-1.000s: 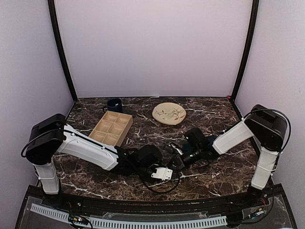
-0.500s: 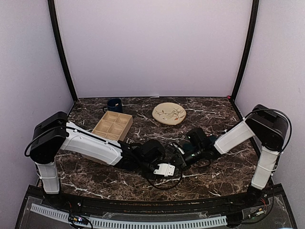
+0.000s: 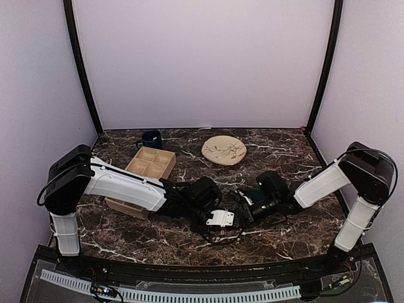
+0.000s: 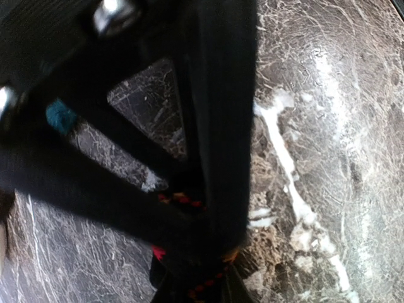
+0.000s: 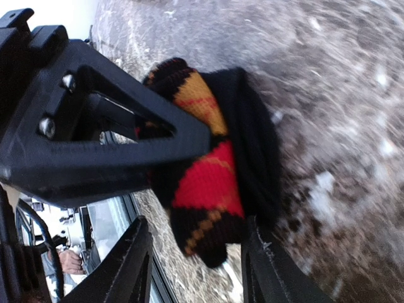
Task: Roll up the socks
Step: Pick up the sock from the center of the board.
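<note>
Right gripper (image 5: 218, 189) stands with its jaws apart around the bunched end of the black argyle sock with red, orange and yellow diamonds (image 5: 205, 170), and one finger touches the fabric. Left gripper (image 4: 208, 252) is pinched together on the same sock, red and orange threads showing at its tips. The sock lies on the dark brown white-veined marble table (image 5: 328, 95), near the front middle, between the two arms.

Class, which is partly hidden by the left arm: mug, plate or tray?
The tray: the left arm crosses over it; mug and plate stand uncovered farther back.
</note>
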`<state>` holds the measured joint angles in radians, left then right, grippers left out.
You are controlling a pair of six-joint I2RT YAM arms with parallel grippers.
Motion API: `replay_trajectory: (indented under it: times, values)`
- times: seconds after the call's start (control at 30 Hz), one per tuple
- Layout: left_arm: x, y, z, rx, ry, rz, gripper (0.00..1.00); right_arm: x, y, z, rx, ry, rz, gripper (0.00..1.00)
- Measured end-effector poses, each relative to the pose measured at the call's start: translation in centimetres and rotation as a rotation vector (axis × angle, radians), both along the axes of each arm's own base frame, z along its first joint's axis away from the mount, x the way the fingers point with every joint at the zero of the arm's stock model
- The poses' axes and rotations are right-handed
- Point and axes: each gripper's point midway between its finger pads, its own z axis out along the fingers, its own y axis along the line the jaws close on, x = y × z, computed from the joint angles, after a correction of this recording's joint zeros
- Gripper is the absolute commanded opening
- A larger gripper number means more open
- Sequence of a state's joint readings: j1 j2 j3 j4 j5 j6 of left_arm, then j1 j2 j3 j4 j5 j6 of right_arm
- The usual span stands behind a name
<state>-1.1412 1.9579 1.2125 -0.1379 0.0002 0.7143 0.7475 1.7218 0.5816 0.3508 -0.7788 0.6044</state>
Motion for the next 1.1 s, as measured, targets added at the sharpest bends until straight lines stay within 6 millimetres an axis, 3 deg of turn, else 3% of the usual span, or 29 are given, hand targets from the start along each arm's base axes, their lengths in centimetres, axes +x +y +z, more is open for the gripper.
replay_trajectory:
  times: [0.4,0.6,0.9,1.1]
  values:
    - [0.7,1.6,0.2,0.019,0.120,0.091,0.00,1.5,-2.7,-0.3,-0.082,-0.049,-0.149,0.45]
    - [1.4,3.1,1.2,0.021,0.165,0.162,0.00,2.3,-3.1,1.1,-0.077,-0.102,-0.187,0.45]
    - [4.4,5.8,8.0,-0.109,0.110,0.319,0.00,3.0,-3.2,1.7,-0.075,-0.140,-0.216,0.44]
    - [8.2,10.6,13.1,-0.216,0.019,0.529,0.00,3.3,-3.0,2.1,-0.063,-0.159,-0.224,0.44]
